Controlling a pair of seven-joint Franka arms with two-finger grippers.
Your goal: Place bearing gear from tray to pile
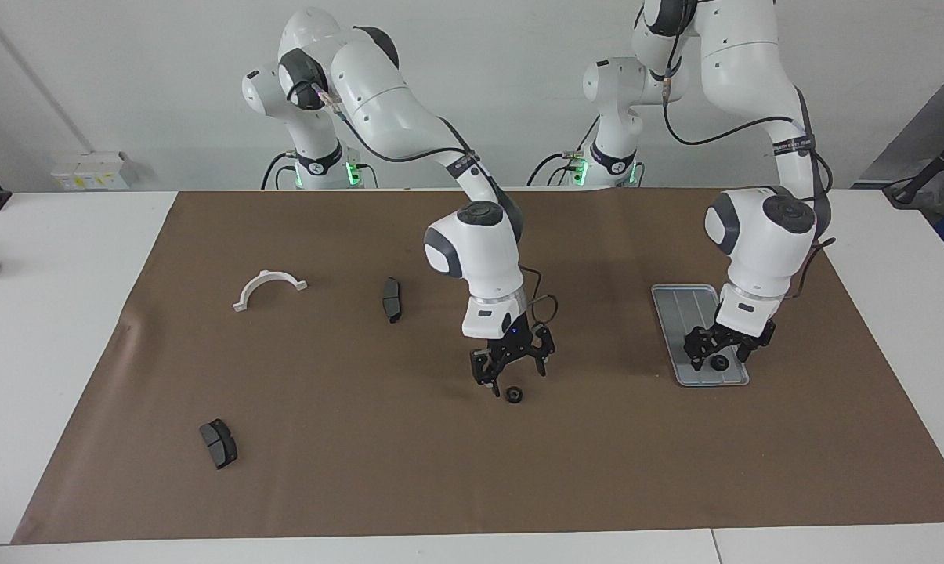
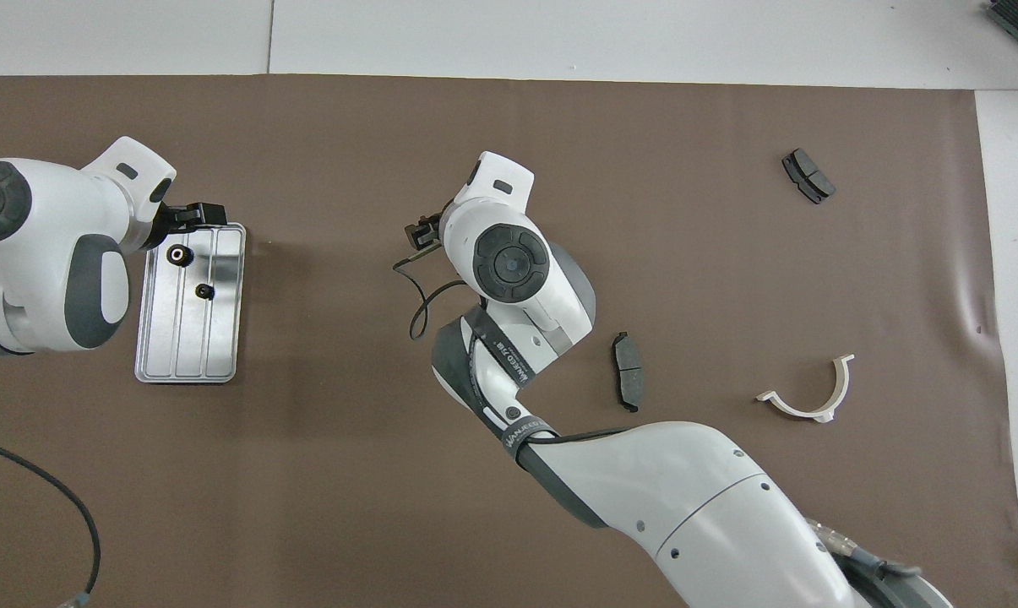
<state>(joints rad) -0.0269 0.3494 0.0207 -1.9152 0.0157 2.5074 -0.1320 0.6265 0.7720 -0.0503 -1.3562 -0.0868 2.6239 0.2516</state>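
Now gear [image 1: 720, 362] lies below left fingers [image 1: 697, 354].

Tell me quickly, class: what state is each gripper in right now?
Left gripper: low over the tray, open above a gear.
Right gripper: open, empty, just above a gear on the mat.

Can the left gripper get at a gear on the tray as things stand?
Probably yes. The left gripper is low over the tray, at the end farther from the robots, its fingers open above one gear. A second gear lies uncovered beside it. The right gripper is over the mat, well clear.
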